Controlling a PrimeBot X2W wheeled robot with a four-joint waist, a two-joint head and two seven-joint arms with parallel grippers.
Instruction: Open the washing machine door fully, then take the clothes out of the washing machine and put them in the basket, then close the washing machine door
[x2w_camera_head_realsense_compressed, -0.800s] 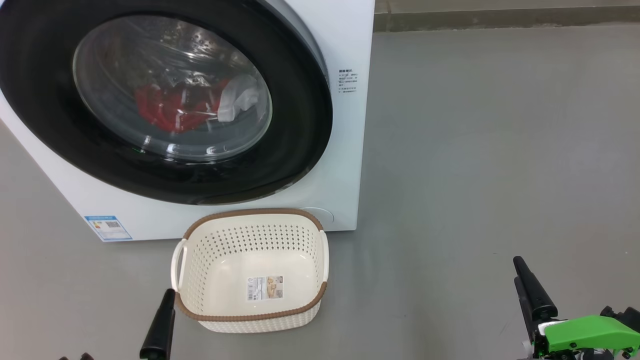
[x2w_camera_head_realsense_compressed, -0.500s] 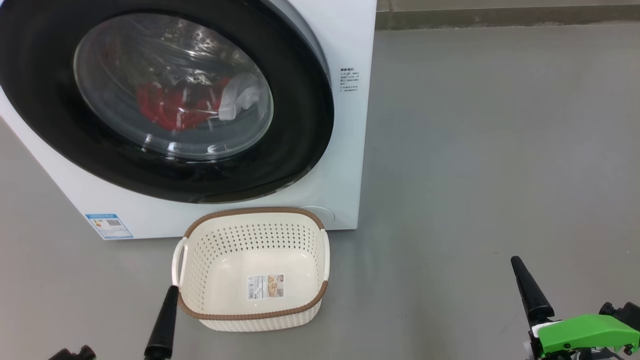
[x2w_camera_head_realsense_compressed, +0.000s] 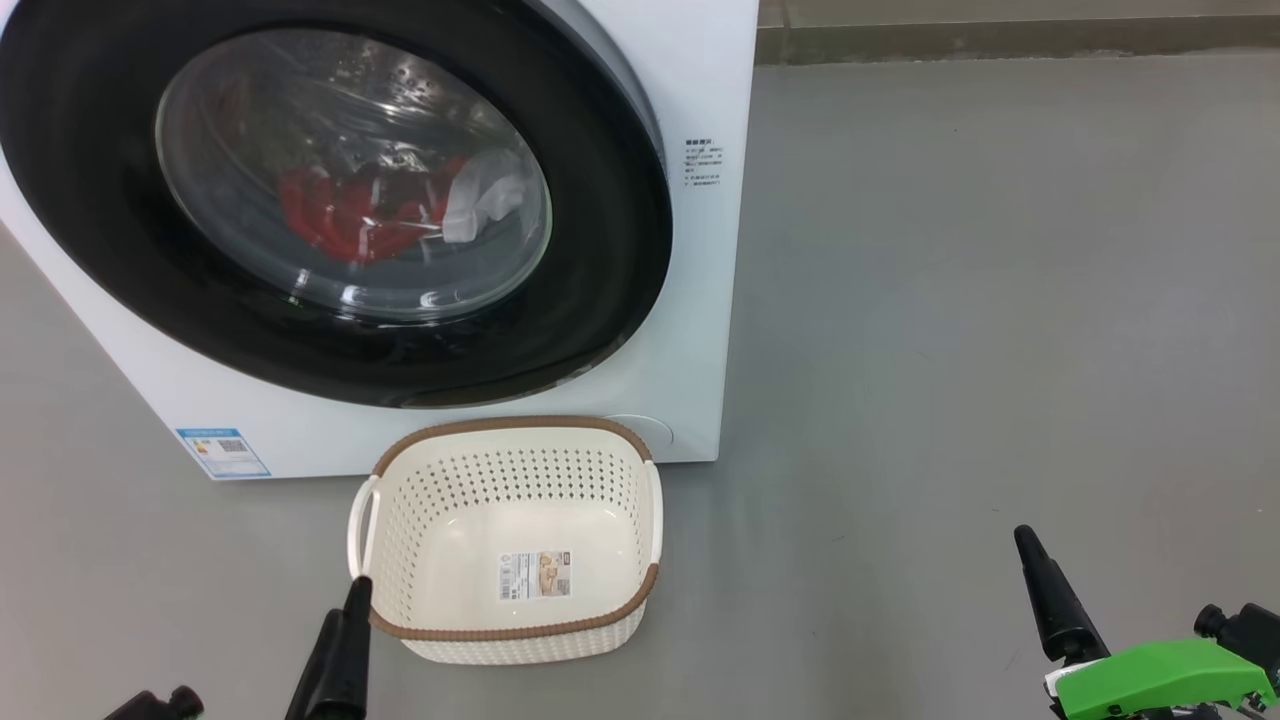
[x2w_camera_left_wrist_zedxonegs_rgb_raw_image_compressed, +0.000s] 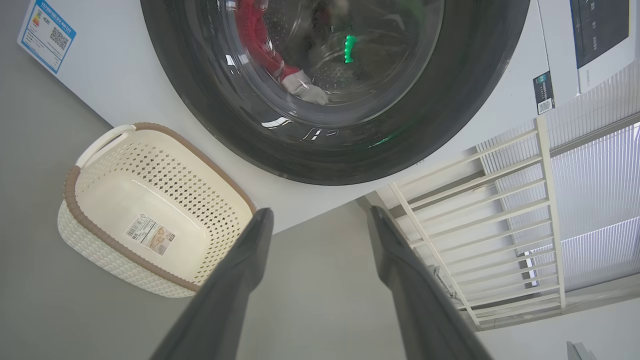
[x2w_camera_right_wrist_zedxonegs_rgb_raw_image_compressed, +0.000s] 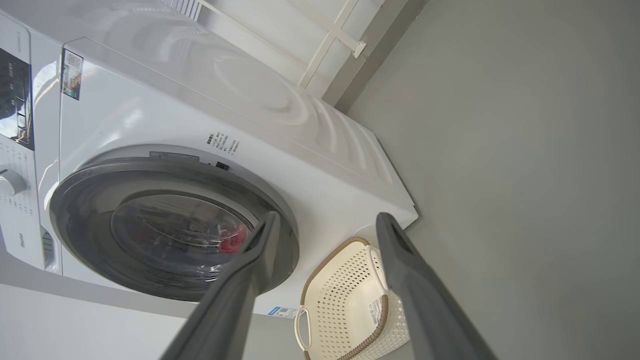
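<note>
Before the washing machine door (x2w_camera_head_realsense_compressed: 600, 250), left claw (x2w_camera_left_wrist_zedxonegs_rgb_raw_image_compressed: 320, 212) and right claw (x2w_camera_right_wrist_zedxonegs_rgb_raw_image_compressed: 327, 216), spread, empty, pointing forward.

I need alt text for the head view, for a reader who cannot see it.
A white washing machine with its black-rimmed door shut, red and white clothes seen through it. An empty cream basket stands on the grey floor before it, and the left pincer and right pincer show at the bottom edge.
</note>
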